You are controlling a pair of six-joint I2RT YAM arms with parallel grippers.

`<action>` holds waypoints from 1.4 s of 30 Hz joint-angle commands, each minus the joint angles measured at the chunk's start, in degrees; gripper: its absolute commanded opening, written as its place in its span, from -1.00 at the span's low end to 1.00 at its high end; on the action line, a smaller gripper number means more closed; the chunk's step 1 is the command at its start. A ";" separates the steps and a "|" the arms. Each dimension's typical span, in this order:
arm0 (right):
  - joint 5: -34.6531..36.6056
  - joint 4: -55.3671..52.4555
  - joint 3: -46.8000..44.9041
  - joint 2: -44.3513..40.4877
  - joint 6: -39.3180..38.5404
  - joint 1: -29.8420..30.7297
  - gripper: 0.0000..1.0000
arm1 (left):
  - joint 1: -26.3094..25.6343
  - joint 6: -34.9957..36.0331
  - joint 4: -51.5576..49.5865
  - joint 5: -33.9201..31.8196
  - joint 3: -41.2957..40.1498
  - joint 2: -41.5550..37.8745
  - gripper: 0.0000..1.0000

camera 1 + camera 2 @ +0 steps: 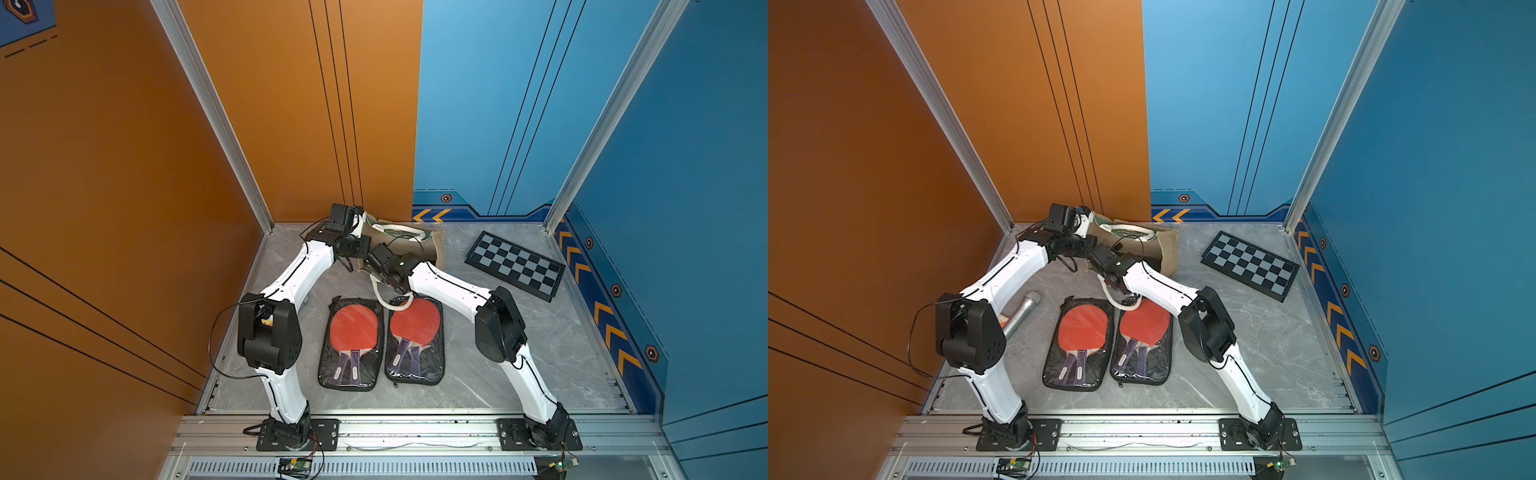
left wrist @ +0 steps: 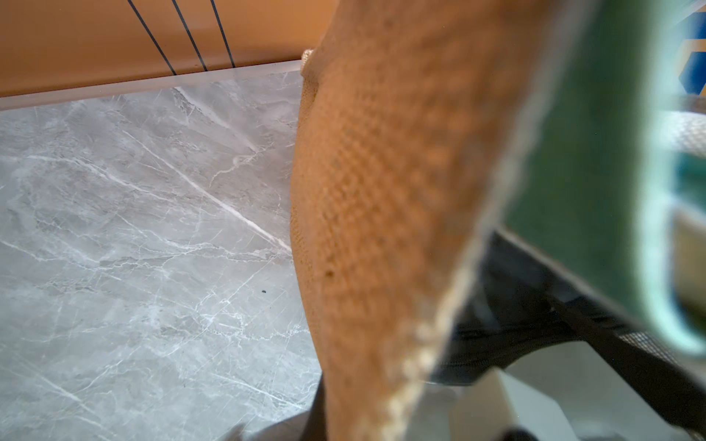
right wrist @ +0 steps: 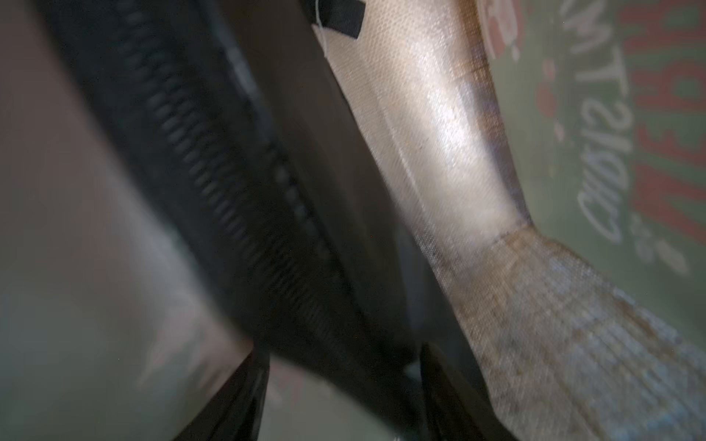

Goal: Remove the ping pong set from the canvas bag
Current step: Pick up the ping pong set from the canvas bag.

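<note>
The canvas bag (image 1: 434,245) (image 1: 1168,249) stands upright at the back of the table. My left gripper (image 2: 344,427) is shut on the bag's tan burlap side (image 2: 382,191) at its left corner. Inside the bag, my right gripper (image 3: 342,351) stands open, its two dark fingers on either side of a black zippered ping pong set (image 3: 229,172). That black case (image 2: 515,305) also shows through the bag mouth in the left wrist view. Two more ping pong sets (image 1: 353,345) (image 1: 415,340) lie flat side by side on the table in front, red paddles showing.
A black-and-grey checkerboard (image 1: 515,266) (image 1: 1250,266) lies flat at the back right. A grey microphone (image 1: 1021,311) lies by the left arm's elbow. A white rope handle (image 1: 390,301) trails from the bag onto the right-hand set. Walls close in the back and sides.
</note>
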 commanded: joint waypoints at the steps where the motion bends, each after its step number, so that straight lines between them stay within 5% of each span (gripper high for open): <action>1: -0.10 -1.85 4.04 2.09 -1.71 -0.81 0.28 | 0.59 0.40 -1.25 1.75 -1.00 -1.28 -1.00; 7: -2.00 -5.64 11.77 7.19 -2.82 -1.78 0.10 | 0.64 0.01 -1.32 2.51 -0.60 -1.45 -1.00; 10: -2.26 -5.77 11.74 6.90 -2.37 -2.19 -0.99 | 0.59 -0.26 -1.41 2.28 -0.15 -1.72 -1.00; 31: -11.67 2.53 -4.41 -28.54 -10.10 1.77 -1.00 | 1.11 -9.81 -6.14 -1.93 9.75 -1.15 -1.00; 42: -26.29 9.32 -12.26 -45.47 0.35 -6.21 -1.00 | 1.00 -13.27 -6.28 -1.90 11.02 -0.28 -1.00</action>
